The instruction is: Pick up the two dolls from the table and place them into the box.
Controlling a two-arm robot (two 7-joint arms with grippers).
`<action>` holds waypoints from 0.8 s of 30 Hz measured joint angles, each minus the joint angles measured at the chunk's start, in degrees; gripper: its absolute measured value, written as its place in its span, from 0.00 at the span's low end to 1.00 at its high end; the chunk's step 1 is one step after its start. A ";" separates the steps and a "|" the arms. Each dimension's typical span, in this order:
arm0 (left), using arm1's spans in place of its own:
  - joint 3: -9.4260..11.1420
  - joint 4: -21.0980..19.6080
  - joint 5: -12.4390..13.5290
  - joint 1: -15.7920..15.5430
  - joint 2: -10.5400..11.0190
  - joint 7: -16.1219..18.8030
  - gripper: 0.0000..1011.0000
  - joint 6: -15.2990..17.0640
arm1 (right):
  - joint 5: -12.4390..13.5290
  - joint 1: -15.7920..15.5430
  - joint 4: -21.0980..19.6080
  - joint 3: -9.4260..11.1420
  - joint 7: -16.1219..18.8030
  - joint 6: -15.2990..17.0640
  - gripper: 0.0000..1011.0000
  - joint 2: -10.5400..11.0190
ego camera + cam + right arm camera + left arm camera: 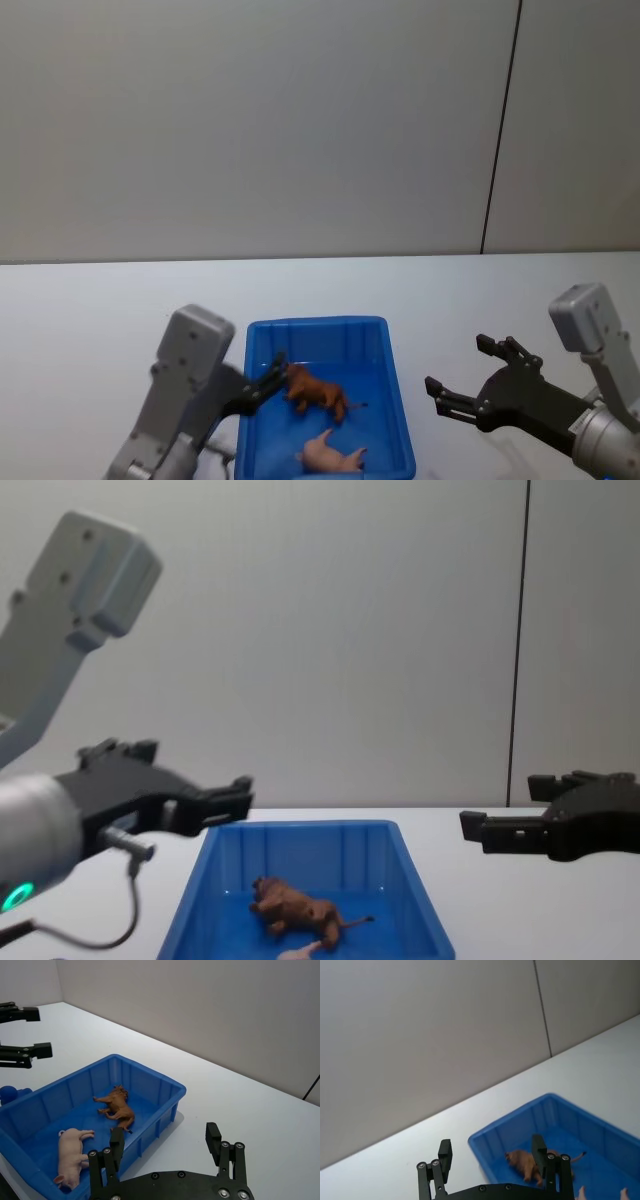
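The blue box (315,324) sits on the white table (90,300) between my two arms. Both dolls lie inside it. The reddish-brown lion (316,391) is near the middle, and the pale pink pig (333,456) lies on its side closer to me. My left gripper (268,385) hovers open and empty at the box's left rim, beside the lion. To the right of the box, my right gripper (458,364) is open and empty above bare table. The right wrist view shows the lion (119,1107), the pig (70,1155) and the box (150,1072).
A plain grey wall with a dark vertical seam (500,130) rises behind the table. A thin cable (120,880) hangs from my left arm. A small blue object (10,1094) lies on the table just outside the box, on my left arm's side.
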 joint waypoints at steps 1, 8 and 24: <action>-0.09 -0.34 -0.28 0.38 0.28 0.47 0.99 0.39 | 0.02 -0.06 -0.05 0.02 -0.01 -0.04 0.99 0.07; -0.77 -2.64 -3.22 4.63 3.03 4.97 0.99 3.21 | 0.10 -0.31 -0.25 0.15 -0.04 -0.19 0.99 0.31; -2.08 -3.93 -7.72 11.03 6.55 10.72 0.99 4.18 | 0.21 -0.53 -0.43 0.25 -0.04 -0.29 0.99 0.56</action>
